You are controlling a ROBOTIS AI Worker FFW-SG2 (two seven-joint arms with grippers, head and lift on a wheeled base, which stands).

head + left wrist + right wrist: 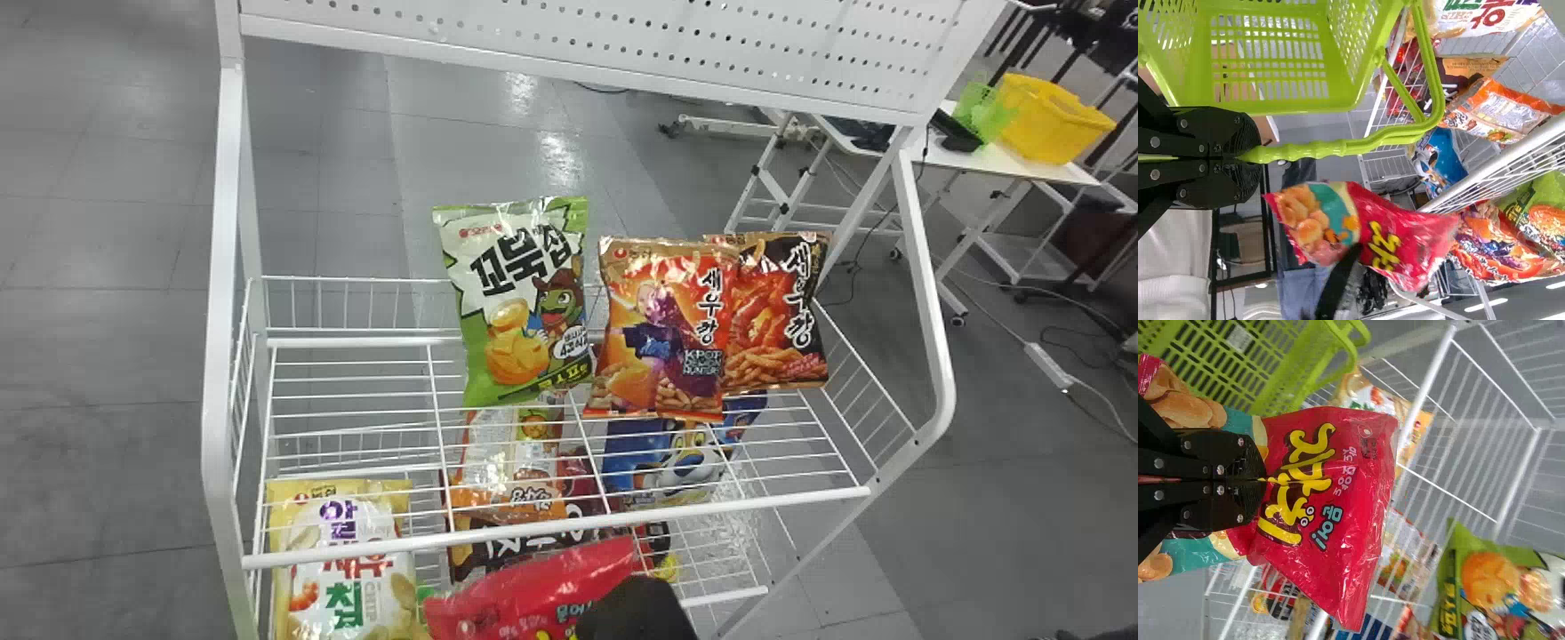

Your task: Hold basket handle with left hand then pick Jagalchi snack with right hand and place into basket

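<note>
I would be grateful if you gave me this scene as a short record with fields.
left pincer: shut on the basket handle
basket: green, slotted plastic
right pincer: shut on the red Jagalchi snack
snack status: held outside the basket
rack: white wire
upper shelf: green chip bag, two orange-red snack bags

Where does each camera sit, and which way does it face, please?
On the head: faces forward and down at the rack; part of the right arm shows.
On the right wrist: along the right claw, over the red bag, toward the rack.
On the left wrist: along the left claw, past the basket; the right claw also shows.
All three share the red bag and rack.
</note>
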